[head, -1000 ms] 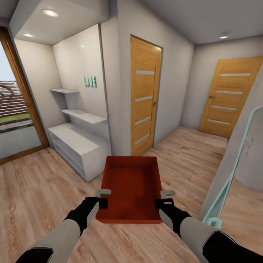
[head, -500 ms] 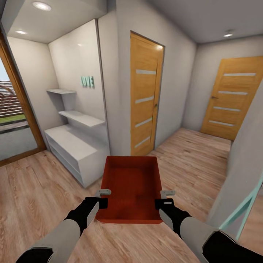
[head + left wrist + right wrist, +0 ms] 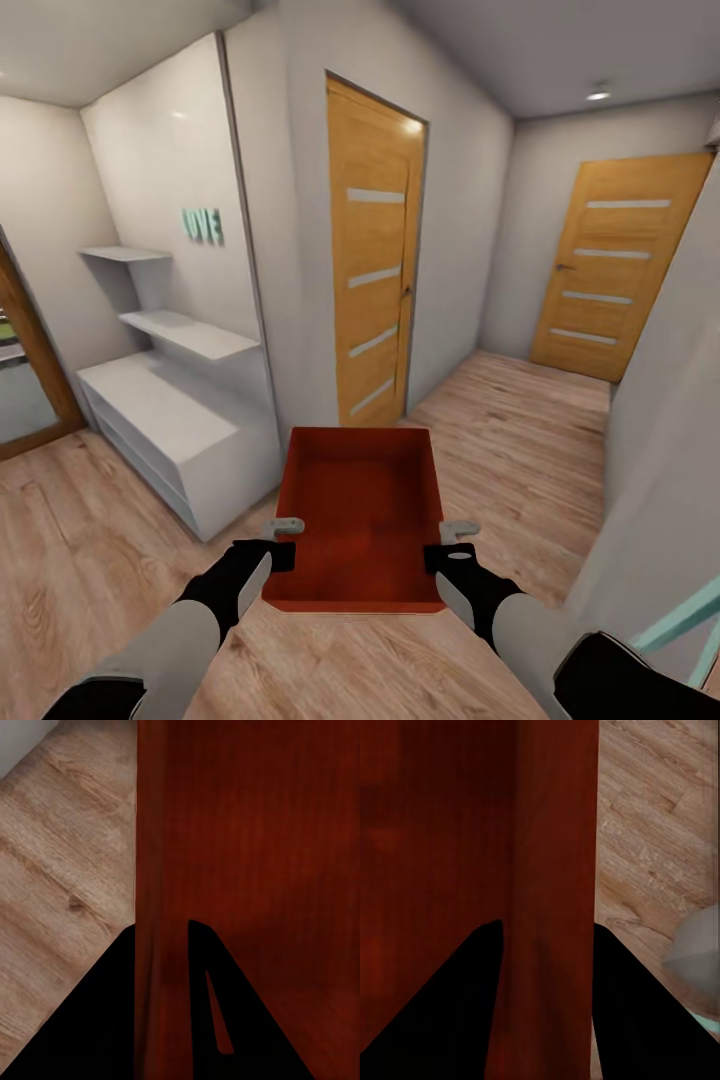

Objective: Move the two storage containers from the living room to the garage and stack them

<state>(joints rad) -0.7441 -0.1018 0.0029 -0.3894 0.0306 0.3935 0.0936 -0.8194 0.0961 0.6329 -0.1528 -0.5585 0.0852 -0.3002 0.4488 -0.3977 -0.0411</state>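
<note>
- Camera is shifting right and forward versus the earlier pictures: the shelf nook and glass door are sliding toward the left edge, the mirror at right is almost gone, so the base is moving, not the things.
- Container [image 3: 358, 515] is keeping the same spot between the arms, carried above the wood-plank floor [image 3: 90, 560], open side up, nothing visible inside.
- Left gripper [image 3: 281, 540] is clamping the container's left wall; in the left wrist view one finger is sitting on each side of that wall [image 3: 161, 967].
- Right gripper [image 3: 452, 545] is clamping the right wall the same way, fingers straddling it [image 3: 547, 975].
- Key relation: container's long axis is pointing straight ahead from the robot, both grippers holding at the near end of the long walls, neither arm nearer.
- Near door [image 3: 372, 270] is sitting just ahead-left, looks shut; far door [image 3: 612, 265] at the hallway end, ahead-right.
- Judgement: transport leg, the container isn't on a concrete floor yet; which door leads to the garage cannot be told.
- Second container isn't being handled right now.
</note>
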